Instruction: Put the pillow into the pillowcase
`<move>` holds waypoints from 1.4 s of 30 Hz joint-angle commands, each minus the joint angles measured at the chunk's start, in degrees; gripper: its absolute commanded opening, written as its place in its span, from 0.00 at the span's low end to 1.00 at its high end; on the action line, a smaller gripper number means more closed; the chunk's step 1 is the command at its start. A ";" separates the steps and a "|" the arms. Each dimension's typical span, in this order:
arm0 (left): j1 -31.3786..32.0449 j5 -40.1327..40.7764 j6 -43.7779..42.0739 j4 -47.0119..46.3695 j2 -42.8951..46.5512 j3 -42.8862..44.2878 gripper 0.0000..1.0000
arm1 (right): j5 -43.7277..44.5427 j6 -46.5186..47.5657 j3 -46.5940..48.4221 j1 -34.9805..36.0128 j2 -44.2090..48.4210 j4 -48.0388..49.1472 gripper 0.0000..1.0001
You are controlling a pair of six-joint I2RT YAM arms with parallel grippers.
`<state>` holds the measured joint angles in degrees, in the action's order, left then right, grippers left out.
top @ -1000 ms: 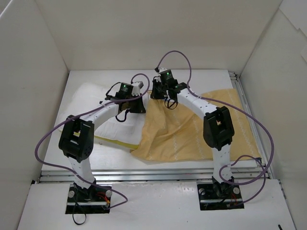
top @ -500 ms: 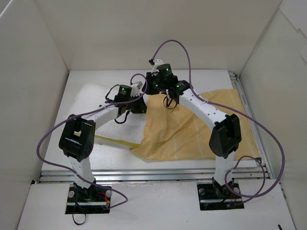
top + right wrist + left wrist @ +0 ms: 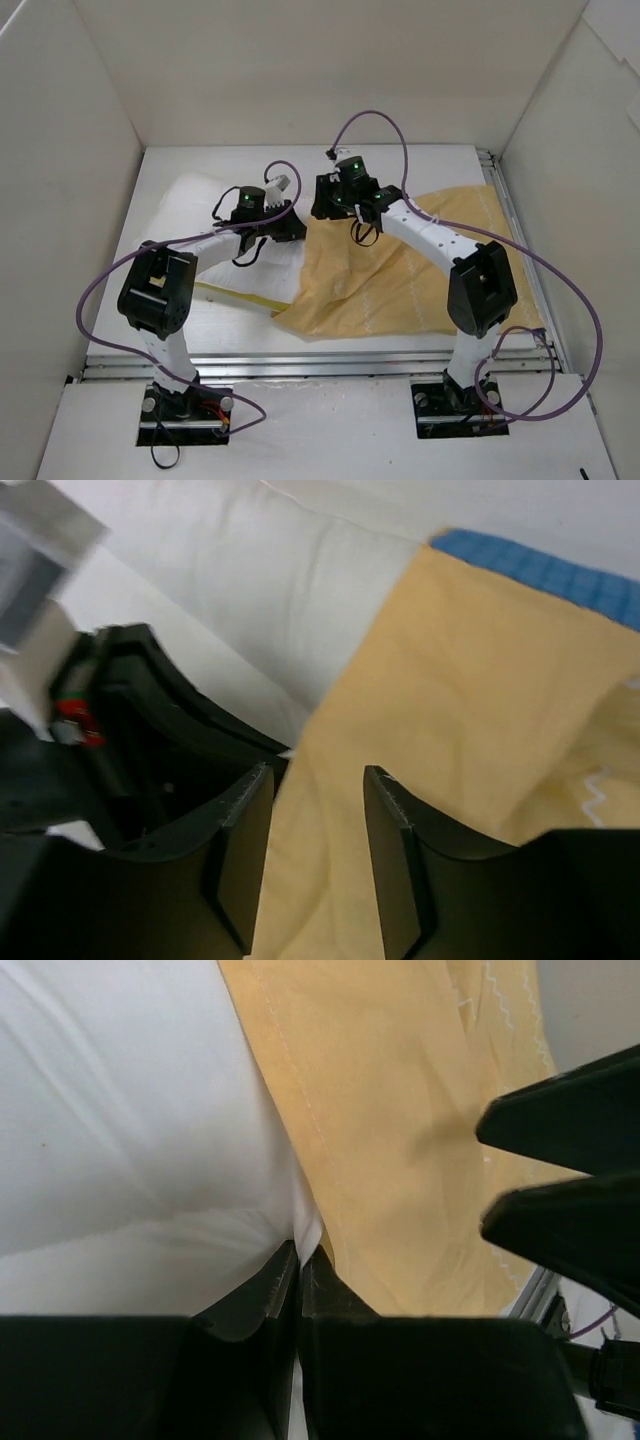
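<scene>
Looking down from above, the pillow (image 3: 205,210) is lying left on the bench (image 3: 430,165), the pillowcase (image 3: 400,270) right, long axis crosswise, its edge lapping the pillow. Left wrist: the left pincer (image 3: 298,1260) is clamping shut on pillow cloth. Right wrist: the right pincer (image 3: 315,780) is hanging parted, empty, just over that pillowcase edge.

White table (image 3: 420,165) boxed in by plain white walls

The tabletop shows at 12 o'clock and towards 9 o'clock. The back wall (image 3: 330,70) stands at 12, the left wall (image 3: 60,200) at 9, and the right wall (image 3: 585,200) at 3. A silver near rail (image 3: 320,362) edges the table at 6 o'clock and a side rail (image 3: 505,220) runs at 3. A white ledge (image 3: 320,430) lies below, with a tiny dark object (image 3: 585,472) at 5, too small to identify.
</scene>
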<state>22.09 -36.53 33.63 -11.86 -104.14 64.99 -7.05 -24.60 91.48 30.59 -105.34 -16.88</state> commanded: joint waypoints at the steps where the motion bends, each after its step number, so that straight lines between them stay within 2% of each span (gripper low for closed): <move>1: -2.04 -6.35 5.65 -12.90 2.45 -1.88 0.00 | 3.45 -1.68 -3.31 -2.11 5.06 2.03 0.39; 4: -2.66 -9.78 11.36 -23.01 0.43 -4.17 0.00 | 1.34 -2.03 -4.03 -1.94 4.18 2.03 0.45; 6: -2.66 -9.70 14.61 -29.26 -0.63 -6.01 0.00 | 0.99 -1.86 -3.94 -1.06 3.56 2.03 0.53; 14: -2.66 -1.09 14.36 -29.00 -0.89 -9.26 0.00 | 0.02 -1.68 -6.67 4.12 3.12 2.03 0.60; 17: -2.66 3.29 16.90 -37.07 -0.72 -13.13 0.00 | 1.86 -2.81 -8.50 5.88 2.86 1.94 0.54; 21: -3.19 3.05 19.02 -40.87 -3.52 -12.53 0.00 | 2.74 -4.40 -11.76 6.85 3.12 1.86 0.48; 23: -3.19 2.00 20.68 -42.54 -4.75 -12.17 0.00 | 3.35 -4.49 -12.73 7.12 2.95 1.77 0.42; 24: -3.19 1.82 21.12 -44.81 -5.46 -12.17 0.00 | 3.62 -4.49 -12.91 7.12 2.86 1.85 0.38; 25: -3.19 1.73 21.65 -45.61 -6.42 -12.26 0.00 | 3.80 -4.49 -12.91 7.29 2.51 1.68 0.29; 27: -3.19 1.82 22.45 -47.63 -7.39 -12.69 0.00 | 3.80 -4.23 -12.38 7.55 2.33 1.59 0.18; 28: -3.19 1.99 22.45 -47.73 -7.40 -12.87 0.00 | 3.80 -4.14 -12.03 7.47 2.59 1.50 0.06; 30: -3.19 2.87 21.75 -47.47 -7.14 -13.40 0.00 | 3.62 -4.05 -11.15 7.73 3.38 0.89 0.00; 35: -3.19 6.99 20.95 -47.64 -5.29 -14.98 0.00 | 0.73 -1.42 -6.95 8.61 8.39 0.27 0.00; 39: -1.96 10.52 19.90 -46.60 -3.09 -15.33 0.00 | -0.60 0.95 -3.33 8.96 11.90 0.10 0.13; 42: -1.96 10.96 19.02 -44.57 -2.48 -14.54 0.00 | 0.02 1.48 -2.54 8.96 13.92 0.01 0.12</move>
<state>20.62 -30.33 54.96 -55.96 -110.13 49.36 -5.45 -24.77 84.58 38.83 -98.78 -19.33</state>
